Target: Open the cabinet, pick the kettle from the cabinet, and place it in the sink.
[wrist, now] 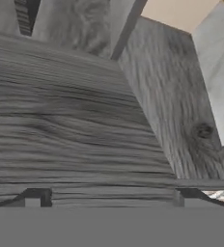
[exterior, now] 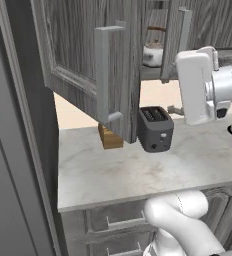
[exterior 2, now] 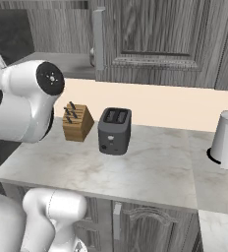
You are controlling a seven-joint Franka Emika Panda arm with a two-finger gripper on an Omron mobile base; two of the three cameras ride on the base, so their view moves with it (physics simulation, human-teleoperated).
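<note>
With the tall dark grey wood-grain cabinet swung open, the gripper hangs wide and empty against its wood, apparently lining up toward the small silver-white kettle inside.

Cabinet hung above the counter, only the left door swung open toward the robot. Kettle sat on the shelf inside, seen between the two door edges. Toaster stood on the counter below the cabinet, knife block just left of it, near the back wall. Paper towel holder stood well right of the toaster. Drawers sat under the counter front.
</note>
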